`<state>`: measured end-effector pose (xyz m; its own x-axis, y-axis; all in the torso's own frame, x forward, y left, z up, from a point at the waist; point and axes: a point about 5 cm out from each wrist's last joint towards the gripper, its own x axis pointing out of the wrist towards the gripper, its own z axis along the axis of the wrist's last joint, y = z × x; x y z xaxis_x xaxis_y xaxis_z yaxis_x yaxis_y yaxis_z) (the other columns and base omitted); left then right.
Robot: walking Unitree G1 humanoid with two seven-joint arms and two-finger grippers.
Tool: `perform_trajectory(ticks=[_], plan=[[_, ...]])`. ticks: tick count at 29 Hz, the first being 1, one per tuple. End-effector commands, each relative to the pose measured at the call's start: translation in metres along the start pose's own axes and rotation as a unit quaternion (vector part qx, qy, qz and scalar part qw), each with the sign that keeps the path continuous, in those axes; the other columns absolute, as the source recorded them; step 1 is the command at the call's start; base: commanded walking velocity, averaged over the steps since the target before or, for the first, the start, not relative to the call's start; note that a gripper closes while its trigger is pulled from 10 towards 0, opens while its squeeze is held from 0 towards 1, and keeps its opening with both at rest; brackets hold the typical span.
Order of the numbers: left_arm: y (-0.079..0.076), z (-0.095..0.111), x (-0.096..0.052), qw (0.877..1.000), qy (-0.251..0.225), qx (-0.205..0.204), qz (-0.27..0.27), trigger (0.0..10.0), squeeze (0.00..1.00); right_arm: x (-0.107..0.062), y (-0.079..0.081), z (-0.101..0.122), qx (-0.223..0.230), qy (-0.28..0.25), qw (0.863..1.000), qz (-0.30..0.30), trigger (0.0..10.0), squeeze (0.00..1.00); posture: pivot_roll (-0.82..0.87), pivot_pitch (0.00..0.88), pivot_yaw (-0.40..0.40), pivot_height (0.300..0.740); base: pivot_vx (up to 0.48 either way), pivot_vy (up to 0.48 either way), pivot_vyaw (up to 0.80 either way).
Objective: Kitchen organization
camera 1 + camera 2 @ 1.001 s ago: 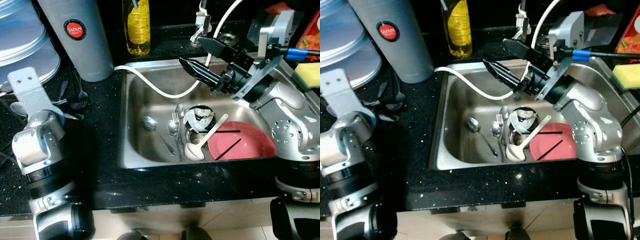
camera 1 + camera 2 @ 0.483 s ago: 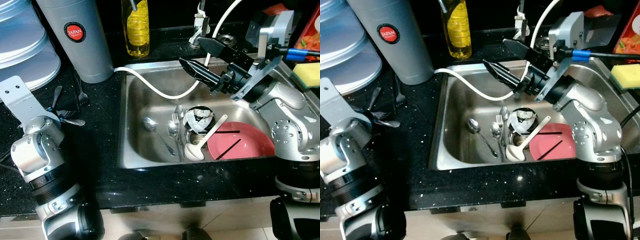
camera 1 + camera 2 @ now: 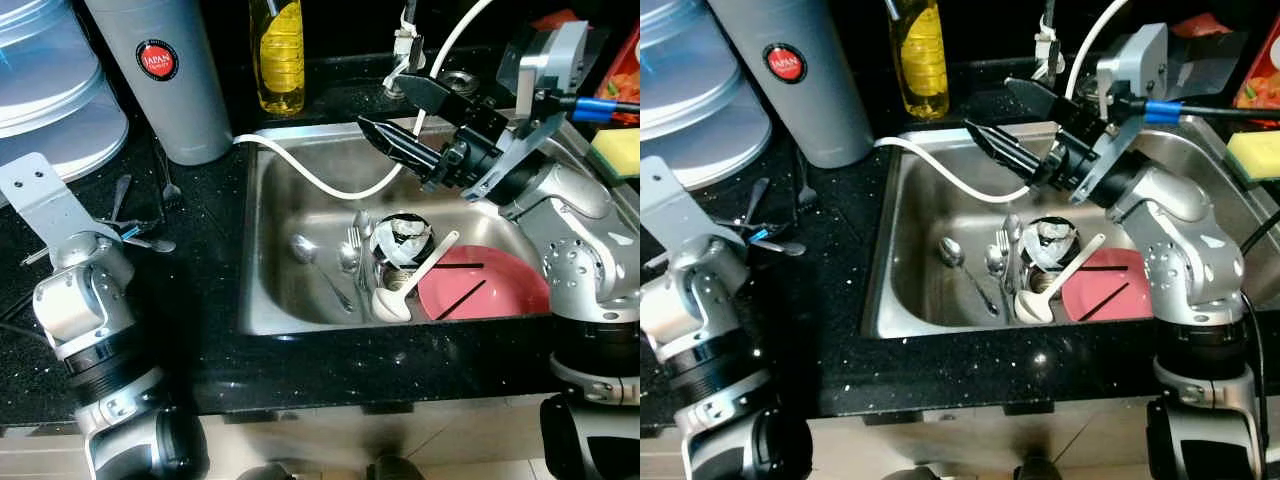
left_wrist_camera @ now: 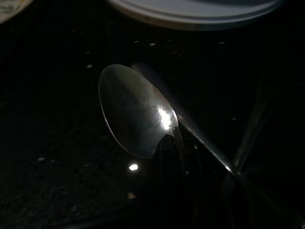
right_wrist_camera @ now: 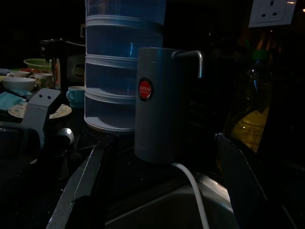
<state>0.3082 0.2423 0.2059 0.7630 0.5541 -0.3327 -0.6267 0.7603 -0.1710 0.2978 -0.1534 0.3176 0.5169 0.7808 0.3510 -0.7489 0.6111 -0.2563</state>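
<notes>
You are early in the tidy-up, by the look of it: a few pieces of cutlery (image 3: 135, 225) lie on the black counter (image 3: 200, 330) to the left of the sink (image 3: 300, 210), while most of the washing-up sits in the basin — a spoon (image 3: 305, 250), a fork (image 3: 352, 245), a patterned bowl (image 3: 400, 240), a white ladle (image 3: 400, 290) leaning out of it, and a pink plate (image 3: 490, 290) with black chopsticks (image 3: 462, 295) across it. Your left gripper (image 4: 174, 157) is down at the counter cutlery with a spoon bowl (image 4: 133, 109) right at its fingertips; the wrist view is too dark for you to tell whether the fingers are clamped on the handle or just resting against it, so treat the grasp as unconfirmed. Your right gripper (image 3: 400, 120) hangs over the back of the sink with its fingers spread wide and nothing between them. Room is tight there: the white hose (image 3: 310, 175) loops through the basin just beneath it, and the tap (image 3: 405, 40) and yellow bottle (image 3: 278, 50) stand close behind. On the left, the grey flask (image 3: 165, 80) and the stacked blue containers (image 3: 50, 90) crowd the back of the counter — your free space is the bare front strip.
</notes>
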Motion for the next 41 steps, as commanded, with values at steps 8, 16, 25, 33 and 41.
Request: perform_trajectory(ticks=[8,16,25,33,41], plan=[[0.010,0.023,-0.011,0.995,-0.078,0.040,0.049,10.0,1.00,0.001,0.001,0.001,-0.001,-0.007,1.000,0.001,10.0,0.00,-0.03,0.100,0.093,0.740,0.000,0.000,0.00],[0.015,0.010,-0.015,0.997,-0.022,-0.005,0.075,10.0,1.00,0.002,0.002,0.000,0.002,-0.009,1.000,0.002,10.0,0.00,-0.03,0.099,0.093,0.740,0.000,0.000,0.00],[0.012,-0.005,-0.007,0.996,0.045,-0.038,0.068,10.0,0.00,0.002,0.002,0.000,0.002,-0.010,1.000,0.000,10.0,0.00,-0.03,0.099,0.098,0.740,0.000,0.000,0.00],[0.015,-0.024,-0.002,0.991,0.103,-0.048,0.071,8.9,0.00,0.002,0.002,0.000,0.002,-0.011,1.000,-0.001,10.0,0.00,-0.03,0.099,0.100,0.740,0.000,0.000,0.00],[0.026,-0.041,0.002,0.987,0.131,-0.027,0.085,0.0,0.00,0.001,0.002,0.000,0.003,-0.011,1.000,-0.001,10.0,0.00,-0.03,0.100,0.096,0.740,0.000,0.000,0.00]])
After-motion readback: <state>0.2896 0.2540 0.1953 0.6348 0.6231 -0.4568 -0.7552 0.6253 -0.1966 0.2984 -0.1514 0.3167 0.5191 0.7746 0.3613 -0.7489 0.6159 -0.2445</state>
